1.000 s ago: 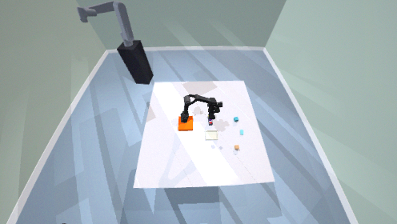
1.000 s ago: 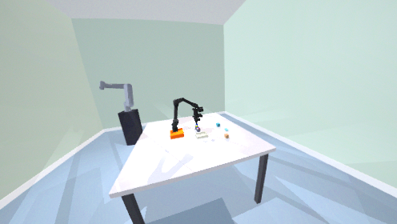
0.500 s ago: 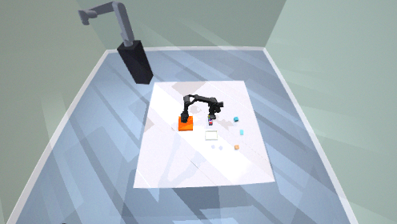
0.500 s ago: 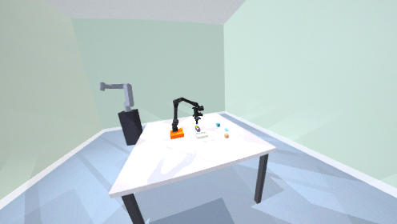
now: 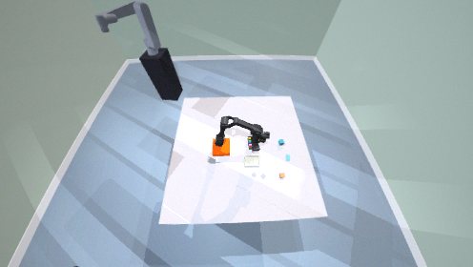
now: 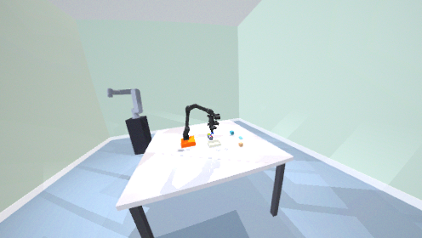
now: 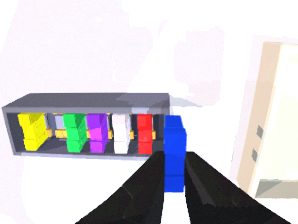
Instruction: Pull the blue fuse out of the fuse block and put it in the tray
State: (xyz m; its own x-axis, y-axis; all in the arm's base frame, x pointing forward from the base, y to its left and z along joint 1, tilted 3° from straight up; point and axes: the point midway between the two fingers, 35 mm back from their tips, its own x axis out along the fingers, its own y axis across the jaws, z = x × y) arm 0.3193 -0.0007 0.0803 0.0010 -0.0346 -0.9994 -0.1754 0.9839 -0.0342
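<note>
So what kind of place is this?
Probably a bare robot test room: a white table carrying a small black arm, and a grey fuse block, with a second grey arm on a black pedestal on the floor beside it.

The small blue plastic-looking fuse [image 7: 174, 152] is smooth and a bit shiny. The two black gripper fingers that pinch it look dull and matt. At 9 o'clock from it, the long grey fuse block [image 7: 87, 103] looks like matt plastic. At 3 o'clock, the flat cream tray [image 7: 274, 119] looks smooth and dull. The white table top [image 6: 204, 167] is glossy, with soft light patches.
</note>
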